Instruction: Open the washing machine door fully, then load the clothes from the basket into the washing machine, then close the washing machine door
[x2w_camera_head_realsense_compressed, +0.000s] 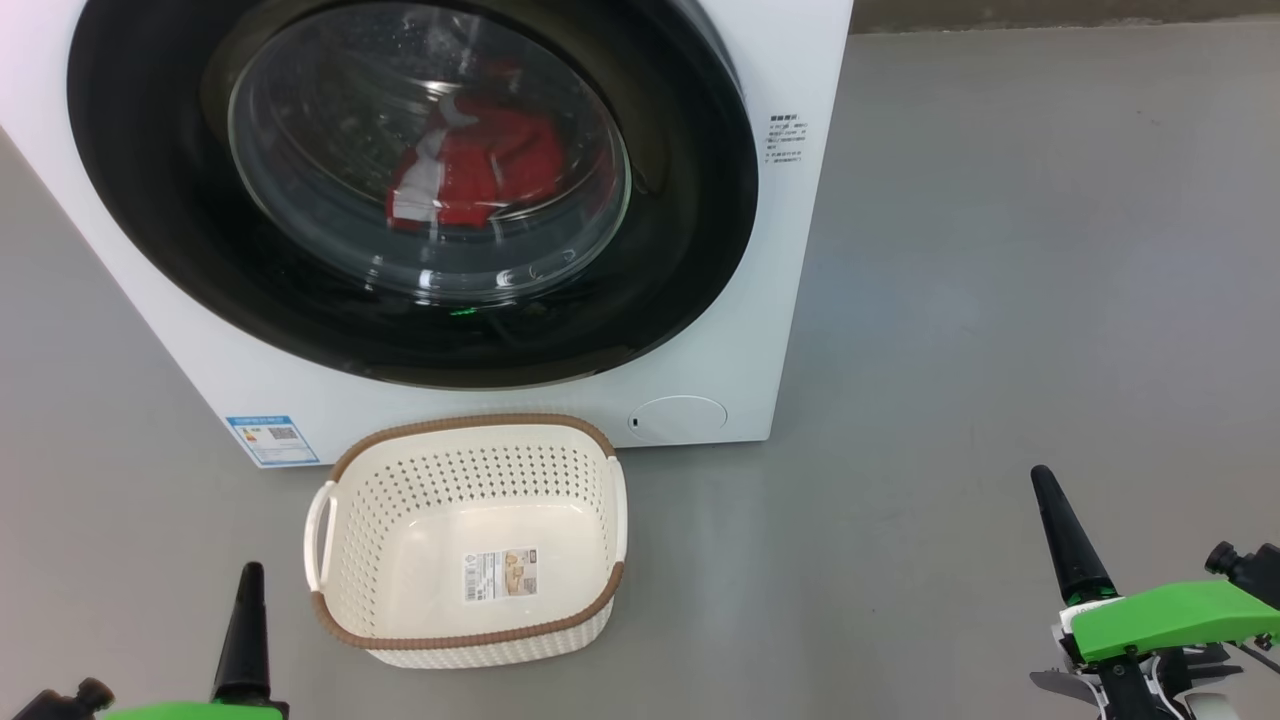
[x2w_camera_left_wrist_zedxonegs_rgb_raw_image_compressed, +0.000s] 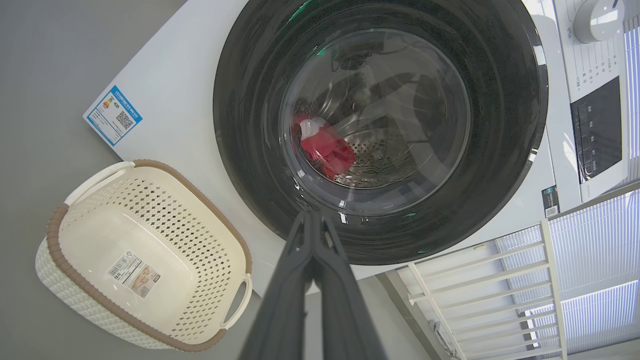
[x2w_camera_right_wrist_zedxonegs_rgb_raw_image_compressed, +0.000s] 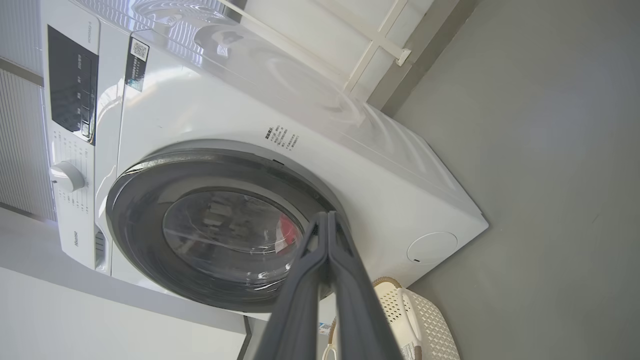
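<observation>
Head view: we see door (x2w_camera_head_realsense_compressed: 150, 200) shut on washer (x2w_camera_head_realsense_compressed: 790, 250), clothes (x2w_camera_head_realsense_compressed: 480, 170) inside behind glass. Basket (x2w_camera_head_realsense_compressed: 400, 520) on floor, just before washer. Left gripper (x2w_camera_head_realsense_compressed: 250, 580) and right gripper (x2w_camera_head_realsense_compressed: 1045, 485) low, closed. Left wrist view: our fingers (x2w_camera_left_wrist_zedxonegs_rgb_raw_image_compressed: 297, 280) pressed together. Right wrist view: likewise.

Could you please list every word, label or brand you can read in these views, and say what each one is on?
"Hisense": on the front strip of the washing machine, near the dial.
Unreadable, too small: the blue energy sticker with QR code.
Unreadable, too small: the base label in the basket.
Unreadable, blurred: the black print beside the washing machine door.
Unreadable: the control panel markings.
</observation>
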